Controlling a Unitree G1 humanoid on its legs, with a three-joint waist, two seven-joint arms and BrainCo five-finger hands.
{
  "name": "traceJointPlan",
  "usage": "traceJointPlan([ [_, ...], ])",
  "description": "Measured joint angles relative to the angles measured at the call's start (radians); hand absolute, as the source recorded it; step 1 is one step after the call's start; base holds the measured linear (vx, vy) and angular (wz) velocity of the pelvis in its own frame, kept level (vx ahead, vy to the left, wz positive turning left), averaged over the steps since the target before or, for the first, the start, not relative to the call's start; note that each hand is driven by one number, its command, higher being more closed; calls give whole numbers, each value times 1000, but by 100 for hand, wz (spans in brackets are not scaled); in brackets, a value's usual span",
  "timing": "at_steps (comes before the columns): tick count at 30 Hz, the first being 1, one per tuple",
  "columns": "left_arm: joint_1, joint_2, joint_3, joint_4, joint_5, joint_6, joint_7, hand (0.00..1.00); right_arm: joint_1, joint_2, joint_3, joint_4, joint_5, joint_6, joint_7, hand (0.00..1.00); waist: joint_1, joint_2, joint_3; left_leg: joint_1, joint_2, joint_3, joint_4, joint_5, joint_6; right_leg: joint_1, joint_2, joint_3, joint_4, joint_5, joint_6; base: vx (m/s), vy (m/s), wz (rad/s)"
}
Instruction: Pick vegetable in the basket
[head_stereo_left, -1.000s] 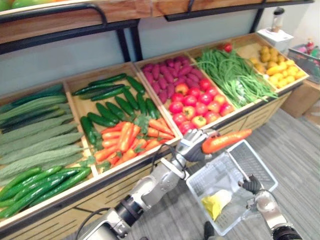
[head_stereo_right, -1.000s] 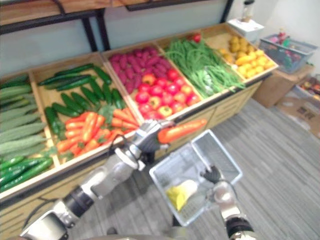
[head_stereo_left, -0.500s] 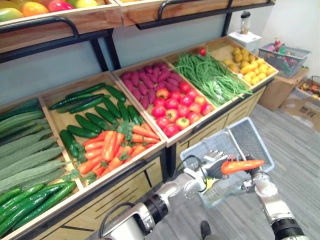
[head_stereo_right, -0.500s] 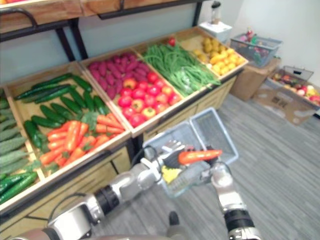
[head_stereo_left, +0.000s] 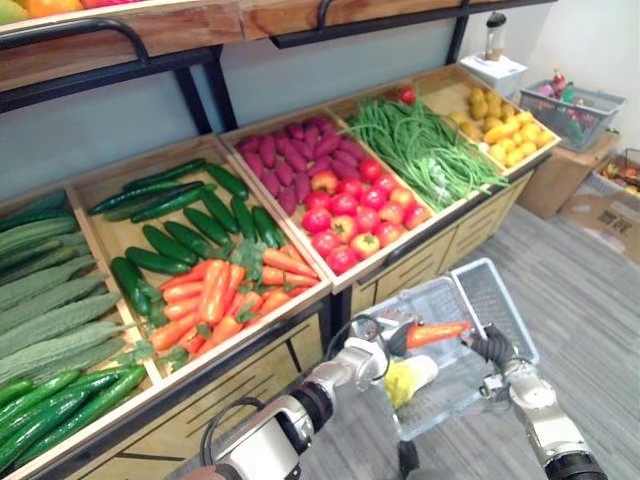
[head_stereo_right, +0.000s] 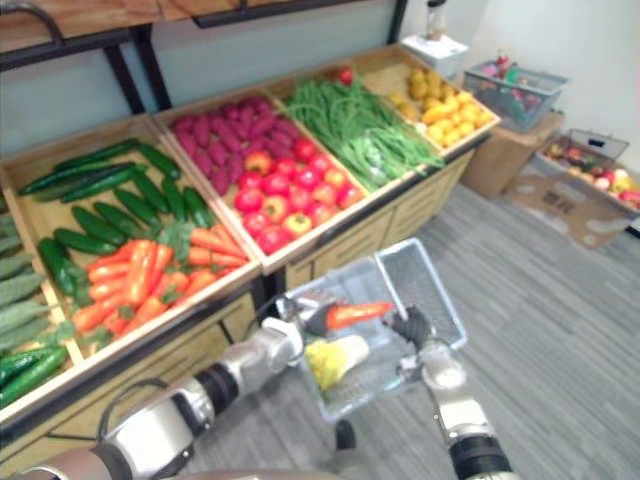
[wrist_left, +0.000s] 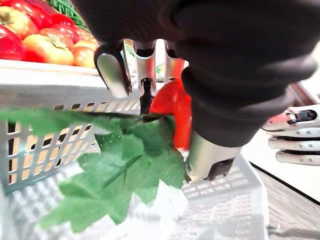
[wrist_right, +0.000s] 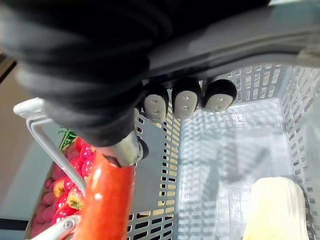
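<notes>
My left hand is shut on an orange carrot and holds it level, low over the open top of a white plastic basket. The carrot's green leaves hang by my left hand's fingers. Inside the basket lies a pale yellow-green vegetable. At the basket's near side, my right hand has its fingers curled over the rim bar. The carrot passes close beside that hand.
A long wooden stand holds crates of cucumbers, carrots, tomatoes, purple sweet potatoes, green beans and lemons. A shelf runs above. Another basket and boxes stand at the far right on grey floor.
The camera has shifted. My left hand has brought the carrot down from above the basket's rim to just over its inside. The right hand still grips the basket, which now sits more level.
</notes>
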Motion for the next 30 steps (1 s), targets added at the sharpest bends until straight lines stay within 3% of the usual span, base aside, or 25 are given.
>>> traceJointPlan([
  [12,-26,36,31,19,3,0,0,100,2,-92,23,-32,66,-23,37,100,-21,1,0,-10,-2,3,4,-1,-2,-11,1,8,-15,10,-3,2,-4,-2],
  [13,-26,36,33,19,9,0,1,0,2,-97,23,-33,66,-23,37,100,-21,2,1,-12,-2,3,4,-2,-2,-13,1,10,-17,11,-2,9,-13,-5],
  [30,-26,35,44,37,24,12,4,0,7,-116,20,-33,70,-23,37,100,-26,18,5,-19,-5,-2,1,-5,-5,-27,1,21,-17,14,-3,6,-3,-2],
])
